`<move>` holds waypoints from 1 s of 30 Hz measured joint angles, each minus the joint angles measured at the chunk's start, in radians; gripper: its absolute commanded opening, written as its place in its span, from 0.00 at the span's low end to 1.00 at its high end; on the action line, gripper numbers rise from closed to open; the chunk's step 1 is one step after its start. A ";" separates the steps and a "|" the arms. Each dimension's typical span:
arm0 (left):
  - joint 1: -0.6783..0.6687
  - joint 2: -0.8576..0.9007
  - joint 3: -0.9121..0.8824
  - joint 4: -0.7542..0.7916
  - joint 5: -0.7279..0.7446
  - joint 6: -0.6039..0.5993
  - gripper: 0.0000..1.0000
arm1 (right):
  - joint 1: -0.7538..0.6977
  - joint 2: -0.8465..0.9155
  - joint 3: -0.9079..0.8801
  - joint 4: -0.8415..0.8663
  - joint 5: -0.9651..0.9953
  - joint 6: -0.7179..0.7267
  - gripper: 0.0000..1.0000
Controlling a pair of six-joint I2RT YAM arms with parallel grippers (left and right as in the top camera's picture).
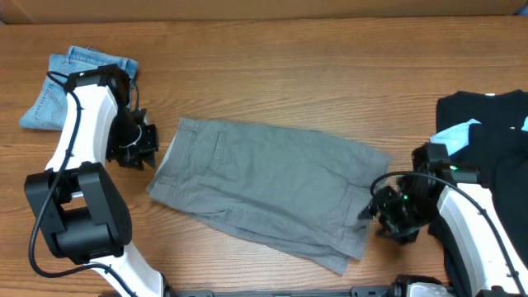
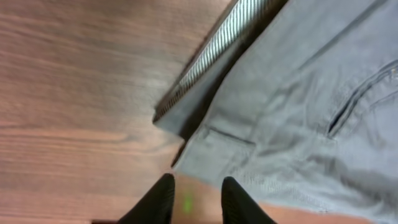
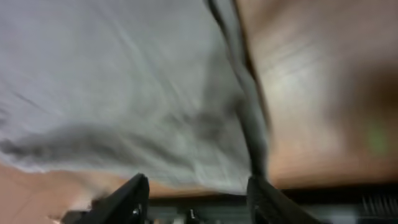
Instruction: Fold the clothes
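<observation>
The two dark fingers (image 2: 158, 200) of the left jaws fill the bottom of the left wrist view. They stand apart with only bare wood between them, just short of the waistband corner. The right jaws are also apart. Their fingers (image 3: 127, 202) are spread wide and hold nothing, with the blurred grey cloth edge lying just beyond the tips.

The wooden surface (image 1: 289, 74) carries everything. The grey shorts (image 1: 264, 186) lie spread flat near its middle, skewed, with the waistband (image 2: 211, 46) towards the left arm (image 1: 82, 132) and the leg hems towards the right arm (image 1: 470, 223). At the waistband the striped pale lining shows where the top edge is turned up. A belt loop (image 2: 230, 134) and a pocket slit (image 2: 342, 115) show on the outer face.

A pile of black garments (image 1: 495, 132) lies at the right edge of the surface, well apart from the shorts. A pale blue patch (image 1: 458, 132) shows on it, and the right arm overlaps its near side, standing between the pile and the hems. The denim shorts (image 1: 82, 62) lie at the far left corner, partly hidden under the left arm, which stands between them and the waistband.
</observation>
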 measured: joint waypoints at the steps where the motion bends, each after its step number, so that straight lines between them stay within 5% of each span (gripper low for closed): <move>1: 0.000 0.000 0.000 -0.002 0.003 0.004 0.35 | 0.000 0.000 0.000 -0.034 0.000 -0.003 0.55; 6: 0.000 0.000 -0.005 -0.002 0.013 0.026 0.39 | 0.000 0.000 -0.008 -0.134 0.000 -0.006 0.54; 18: 0.000 0.000 -0.151 0.103 0.027 0.036 0.46 | 0.000 0.000 -0.143 0.026 -0.019 -0.005 0.52; 24: 0.000 0.000 -0.222 0.142 0.052 0.035 0.35 | 0.000 0.000 -0.144 0.061 -0.031 -0.006 0.55; 28: 0.000 0.000 -0.225 0.150 0.060 0.035 0.09 | 0.000 0.000 -0.145 0.064 -0.035 -0.006 0.55; 30: 0.000 0.000 -0.225 0.163 0.066 0.038 0.04 | 0.000 0.000 -0.146 0.069 -0.038 -0.006 0.55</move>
